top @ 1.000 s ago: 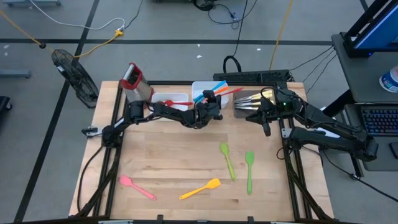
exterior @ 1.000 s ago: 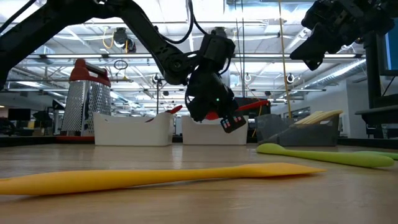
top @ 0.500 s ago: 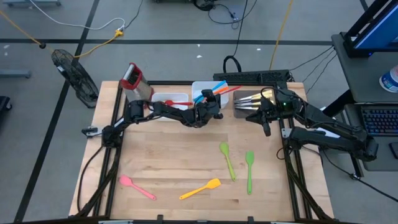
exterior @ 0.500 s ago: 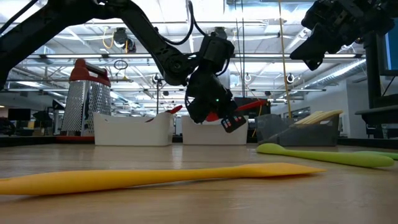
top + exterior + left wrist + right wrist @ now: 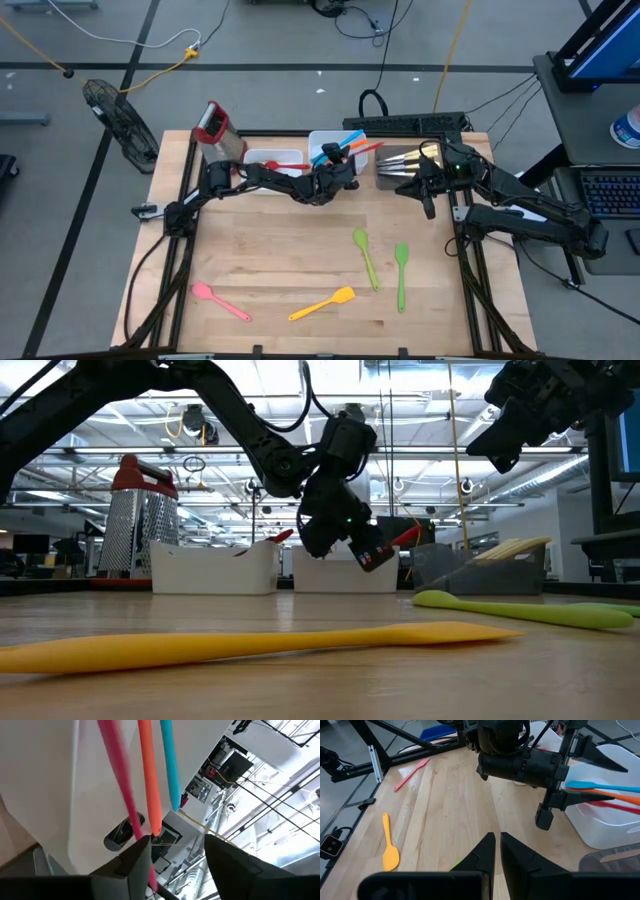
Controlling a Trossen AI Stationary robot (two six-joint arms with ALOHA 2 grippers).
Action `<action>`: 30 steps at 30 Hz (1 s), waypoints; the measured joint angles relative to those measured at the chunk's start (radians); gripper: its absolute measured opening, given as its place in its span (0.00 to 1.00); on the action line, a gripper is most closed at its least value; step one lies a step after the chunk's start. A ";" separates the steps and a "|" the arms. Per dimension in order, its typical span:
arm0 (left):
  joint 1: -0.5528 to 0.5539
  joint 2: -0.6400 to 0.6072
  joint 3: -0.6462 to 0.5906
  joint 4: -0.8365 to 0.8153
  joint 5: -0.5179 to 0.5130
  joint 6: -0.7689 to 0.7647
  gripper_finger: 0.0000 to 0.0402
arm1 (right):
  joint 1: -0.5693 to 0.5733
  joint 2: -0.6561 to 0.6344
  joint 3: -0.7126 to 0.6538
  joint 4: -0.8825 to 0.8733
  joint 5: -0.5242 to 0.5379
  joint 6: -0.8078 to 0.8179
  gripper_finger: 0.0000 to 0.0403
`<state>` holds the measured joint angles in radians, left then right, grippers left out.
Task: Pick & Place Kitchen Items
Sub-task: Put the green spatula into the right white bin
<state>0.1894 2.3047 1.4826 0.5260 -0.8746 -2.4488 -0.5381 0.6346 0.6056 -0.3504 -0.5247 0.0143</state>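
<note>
- Worktop (image 5: 290,250): pale wood planks in a dark metal frame, standing on a grey floor crossed by cables and dark tape lines.
- Left claw (image 5: 341,160): at the front edge of a white tray (image 5: 322,140) near the worktop's far edge, fingers (image 5: 132,865) spread apart and holding nothing; a red utensil (image 5: 117,775) runs between them and rests in the tray.
- In the same tray lie an orange utensil (image 5: 150,775) and a blue utensil (image 5: 169,760), their handles jutting past the rim.
- Right claw (image 5: 428,200): raised in front of a dark tray (image 5: 392,165) of pale-handled knives (image 5: 405,155), fingers (image 5: 482,852) shut, empty.
- A second white tray (image 5: 262,158) sits left of the first; a red-topped metal box (image 5: 215,130) stands beside it.
- Loose on the worktop: two green spoons (image 5: 366,255) (image 5: 401,270) near each other, a yellow spatula (image 5: 325,303) and a pink spatula (image 5: 220,300) towards the near edge.
- Room: a desk fan (image 5: 120,120) on the floor at the left; the low view shows a hall with ceiling trusses and lights.
</note>
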 joint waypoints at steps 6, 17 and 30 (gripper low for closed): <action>-0.001 0.000 0.000 0.151 -0.045 0.059 0.52 | 0.000 0.000 0.000 0.000 0.000 0.001 0.05; -0.026 0.000 -0.001 0.645 0.075 0.612 0.52 | 0.000 0.000 0.000 -0.024 0.000 0.001 0.05; -0.119 -0.001 -0.001 0.737 0.480 1.052 0.52 | 0.004 -0.052 0.000 -0.219 -0.096 0.040 0.05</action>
<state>0.0705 2.3035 1.4818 1.2627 -0.3942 -1.3970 -0.5339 0.5825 0.6056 -0.5697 -0.6212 0.0542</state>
